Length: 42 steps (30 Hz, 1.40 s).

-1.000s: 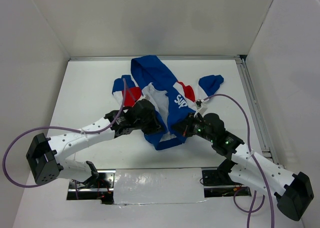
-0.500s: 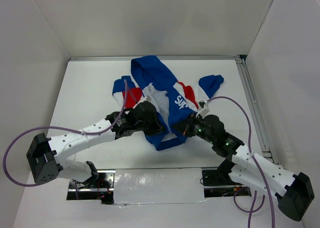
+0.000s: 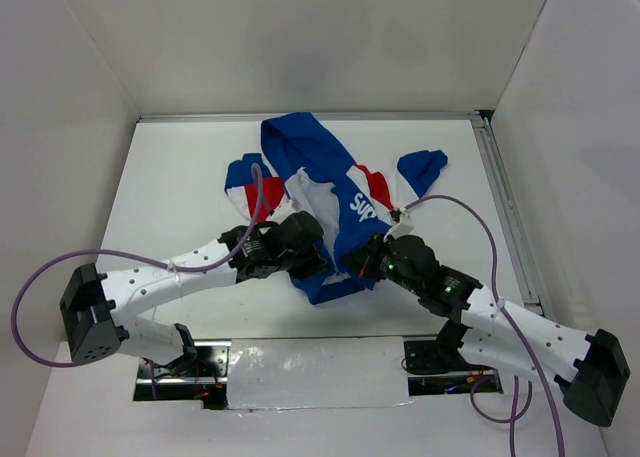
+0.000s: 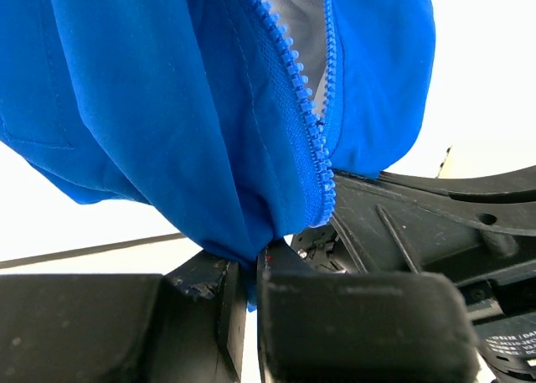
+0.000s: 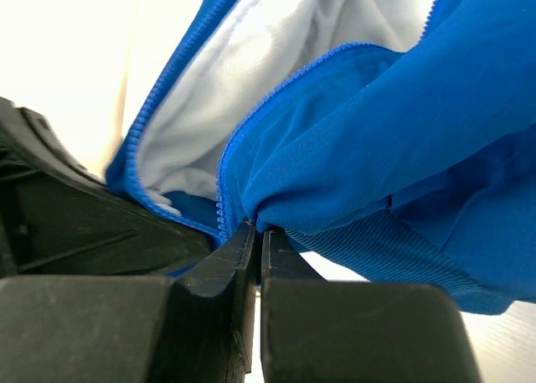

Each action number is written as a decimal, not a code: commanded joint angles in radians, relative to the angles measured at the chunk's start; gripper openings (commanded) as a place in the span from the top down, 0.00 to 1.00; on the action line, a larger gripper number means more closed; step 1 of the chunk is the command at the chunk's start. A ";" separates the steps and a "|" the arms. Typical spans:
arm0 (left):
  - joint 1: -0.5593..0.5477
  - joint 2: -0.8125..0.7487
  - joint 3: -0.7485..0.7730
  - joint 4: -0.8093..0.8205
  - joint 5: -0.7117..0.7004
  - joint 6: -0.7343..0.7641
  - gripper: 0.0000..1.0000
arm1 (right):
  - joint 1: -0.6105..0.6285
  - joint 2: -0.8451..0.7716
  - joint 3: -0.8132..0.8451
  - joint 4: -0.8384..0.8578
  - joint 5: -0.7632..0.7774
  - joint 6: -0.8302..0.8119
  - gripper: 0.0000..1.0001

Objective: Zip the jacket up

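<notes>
White-walled booth, white worktop [image 3: 170, 187]. The jacket [image 3: 300, 152] lies near the middle, hood toward the far wall and sleeves out to either side. Its front is open, so the white lining [image 3: 322, 192] shows, and the hem [image 3: 330, 285] is nearest the arms. Both arms reach into the hem, one from each side. The left pincer [image 3: 318, 260] is clamped narrow on blue fabric at the bottom of one front panel. Its wrist view shows cloth pinched between the fingers [image 4: 126, 324], just under the zipper teeth [image 4: 295, 81], where the two rows run down close together. The right pincer [image 3: 362, 262] is also closed tight on jacket cloth, gripping a fold right by the ribbed hem band [image 5: 394, 249], with the other pincer's black body just beside it. Holding both bottom corners this close looks meant to line up the two zipper ends so they can be joined. The slider can't be made out in any view. Zipper not yet run up, so the task looks early.
</notes>
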 commanded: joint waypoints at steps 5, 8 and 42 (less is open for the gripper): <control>-0.005 -0.037 -0.011 -0.048 -0.100 -0.035 1.00 | 0.010 0.013 0.083 -0.176 0.070 -0.068 1.00; 0.035 -0.028 -0.057 -0.092 -0.059 -0.047 1.00 | 0.010 0.050 0.059 -0.241 0.088 -0.090 1.00; 0.029 -0.045 -0.346 0.126 0.142 0.068 1.00 | 0.392 0.469 0.261 -0.508 0.439 0.318 0.34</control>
